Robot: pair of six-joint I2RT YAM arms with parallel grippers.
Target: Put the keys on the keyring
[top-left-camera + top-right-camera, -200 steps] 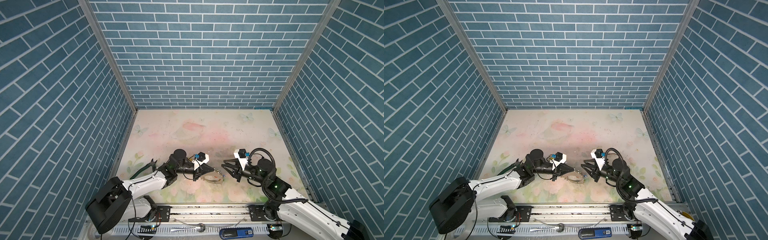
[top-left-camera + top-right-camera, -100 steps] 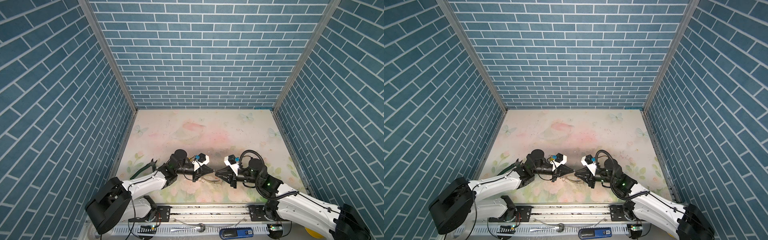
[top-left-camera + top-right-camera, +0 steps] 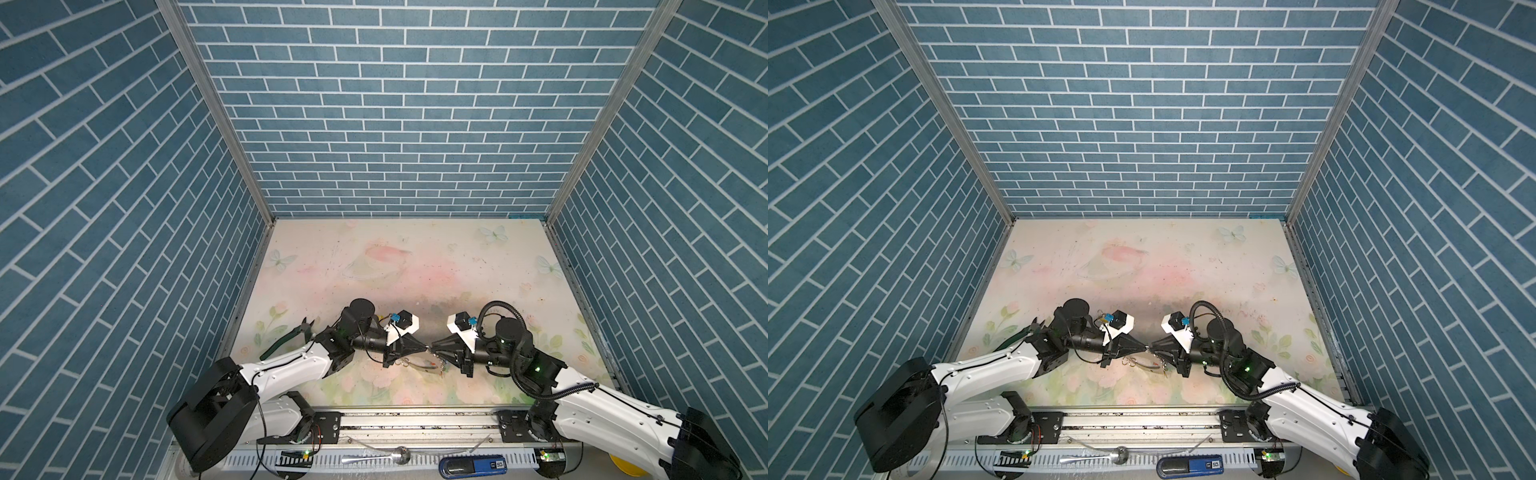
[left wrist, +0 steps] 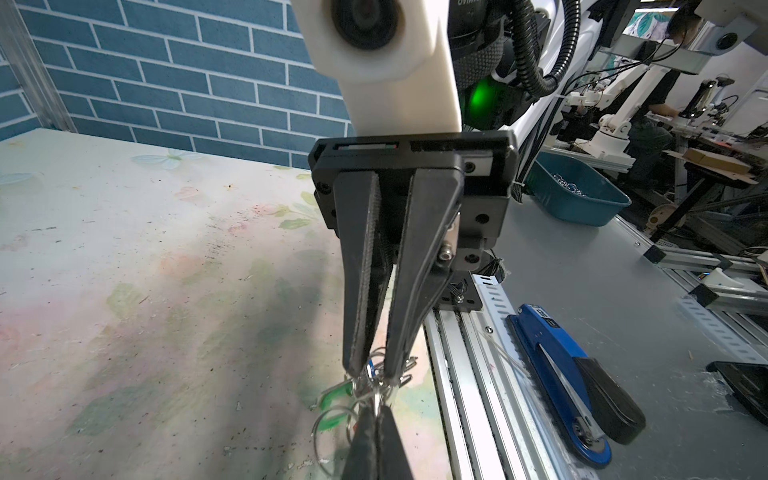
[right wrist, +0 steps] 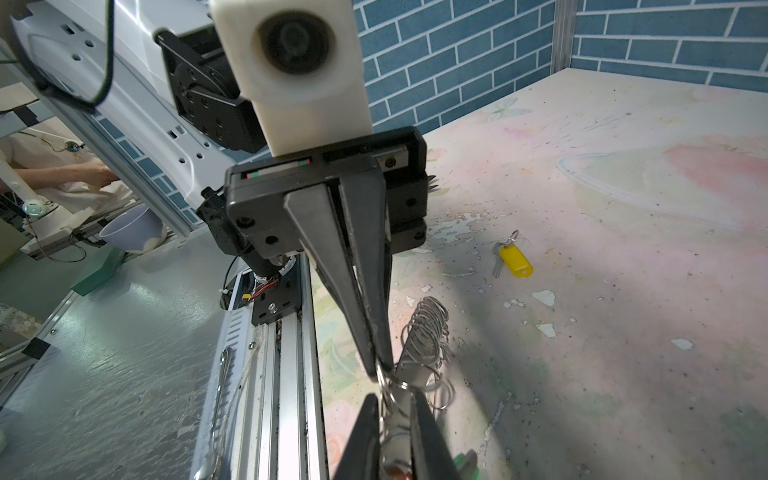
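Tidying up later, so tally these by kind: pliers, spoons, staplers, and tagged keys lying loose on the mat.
pliers: 1
spoon: 1
stapler: 1
loose yellow-tagged key: 1
Total: 4

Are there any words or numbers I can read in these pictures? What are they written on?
"50" (it looks like): on the white label of the blue stapler, in both top views.
Too blurred to read: that label in the left wrist view, and the cut-off white letters on the right arm there.
Nothing else bears text.
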